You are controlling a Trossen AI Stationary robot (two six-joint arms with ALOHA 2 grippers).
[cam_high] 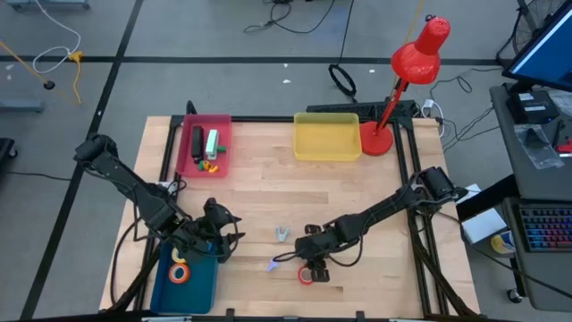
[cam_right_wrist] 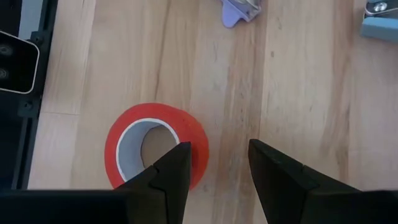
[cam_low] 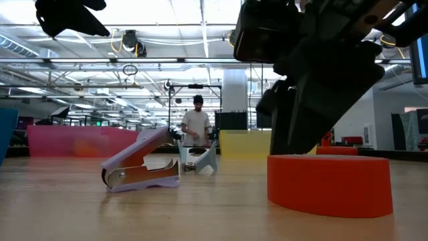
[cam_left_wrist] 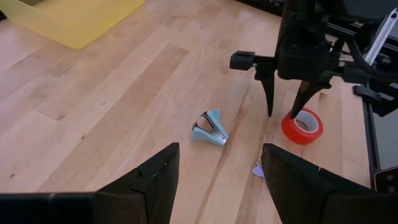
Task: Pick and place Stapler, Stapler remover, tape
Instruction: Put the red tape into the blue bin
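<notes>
While the red tape roll lies flat at lower centre, core axis vertical, the right gripper straddles its rim with open jaws; left gripper jaws open.

Red tape roll flat on the table, 2 stapler removers nearby.

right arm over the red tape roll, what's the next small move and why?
Probably lower straight down, then close. The right end effector is open above the red tape roll, which lies flat on the table. One finger sits over the roll's core, the other outside its rim, so they straddle the wall. In the left wrist view the tips look just short of grasping it.
</notes>
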